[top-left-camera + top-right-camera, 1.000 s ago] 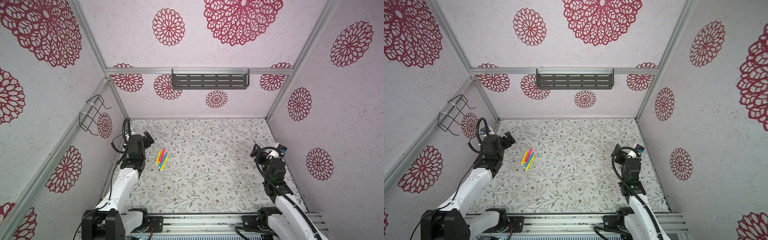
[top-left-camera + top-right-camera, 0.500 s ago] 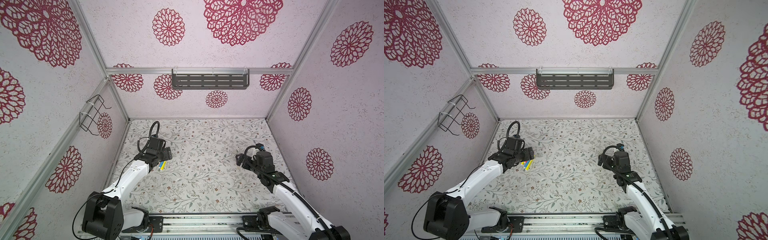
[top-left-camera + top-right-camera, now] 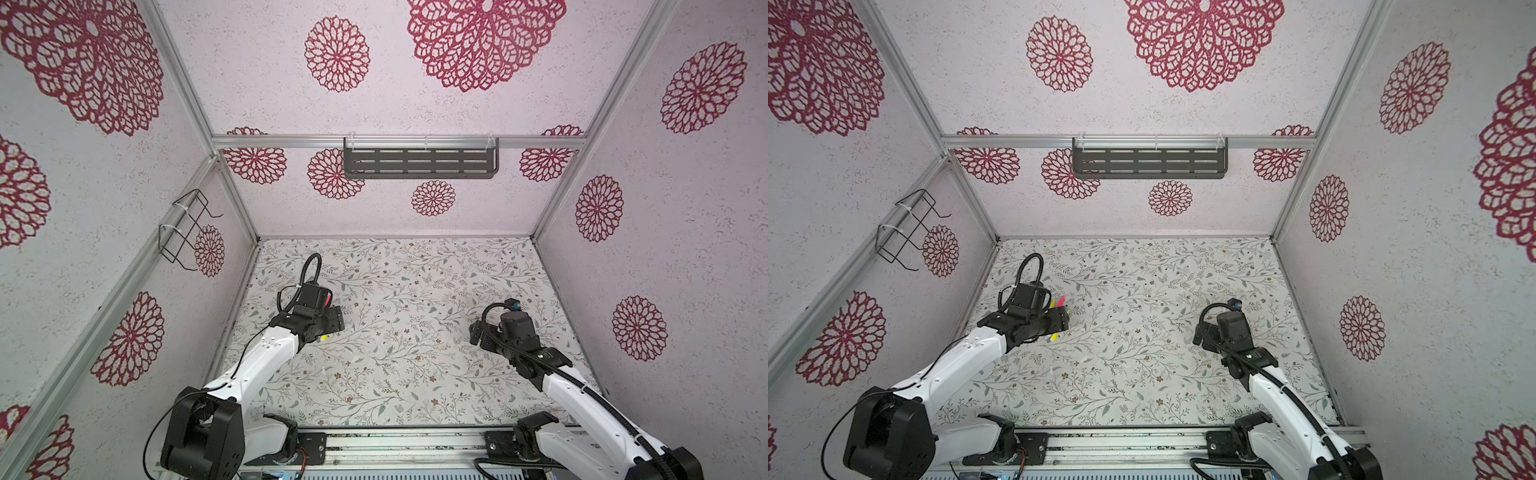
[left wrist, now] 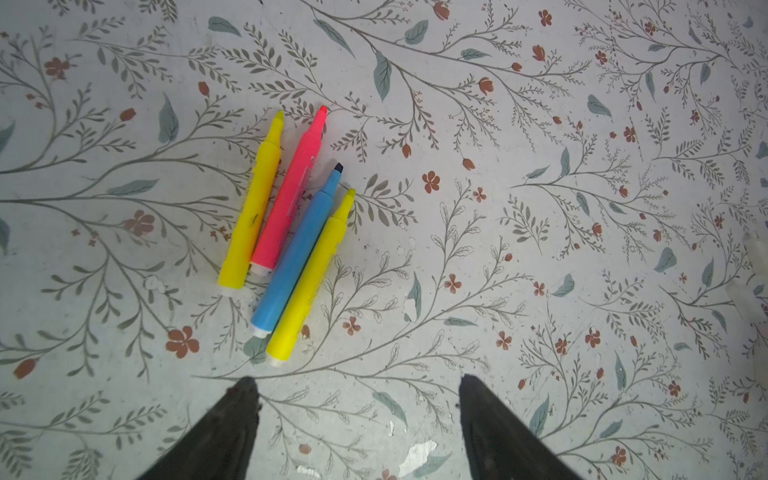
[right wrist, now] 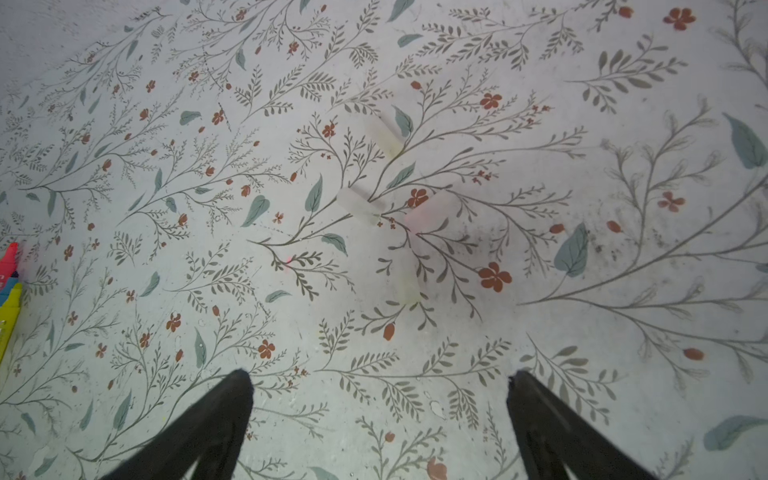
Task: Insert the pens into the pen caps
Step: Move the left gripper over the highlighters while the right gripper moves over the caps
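Observation:
Several uncapped pens lie side by side on the floral table: a yellow pen (image 4: 253, 203), a pink pen (image 4: 291, 191), a blue pen (image 4: 297, 249) and another yellow pen (image 4: 311, 278). My left gripper (image 4: 357, 382) hangs open just beside them with nothing between its fingers. In both top views it covers most of the pens (image 3: 1059, 301). Several translucent pen caps lie ahead of my right gripper (image 5: 380, 376), among them one cap (image 5: 359, 204) and a pink-tinted cap (image 5: 428, 210). The right gripper is open and empty, apart from the caps.
A dark slotted shelf (image 3: 419, 163) hangs on the back wall and a wire holder (image 3: 185, 228) on the left wall. Patterned walls close in the floral table (image 3: 395, 374) on three sides. A metal rail (image 3: 395, 446) runs along the front.
Both arms have swung in from the sides over the table. The left gripper has come over the pens and its jaws have narrowed a little. The right gripper now faces the caps.

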